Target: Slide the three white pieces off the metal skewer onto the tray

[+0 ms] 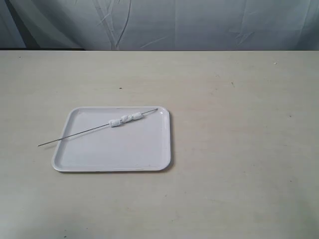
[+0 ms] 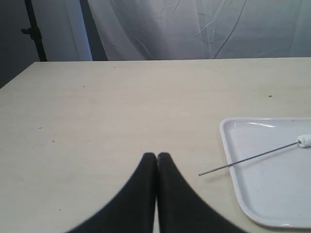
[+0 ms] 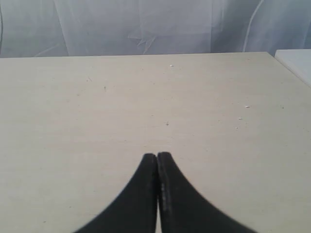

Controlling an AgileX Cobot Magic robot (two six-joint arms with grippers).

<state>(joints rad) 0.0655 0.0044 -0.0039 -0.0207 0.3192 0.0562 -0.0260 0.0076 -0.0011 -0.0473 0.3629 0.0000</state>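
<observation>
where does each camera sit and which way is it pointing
Exterior: raised, looking down across the table at the tray and metal skewer; no arm shows.
Left wrist: behind the shut left gripper, facing the tray's corner.
Right wrist: behind the shut right gripper, facing the table.
Shared: exterior and left wrist both show tray and skewer.

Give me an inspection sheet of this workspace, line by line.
Surface: beige table, a few specks.
Job's things: white tray; metal skewer lies slanted across it, one end past the rim; three white pieces threaded on it.
Clutter: nothing seen.
Grippers: left gripper and right gripper both shut, holding nothing.
Cables: nothing seen.
Surroundings: pale wrinkled curtain behind the table.
</observation>
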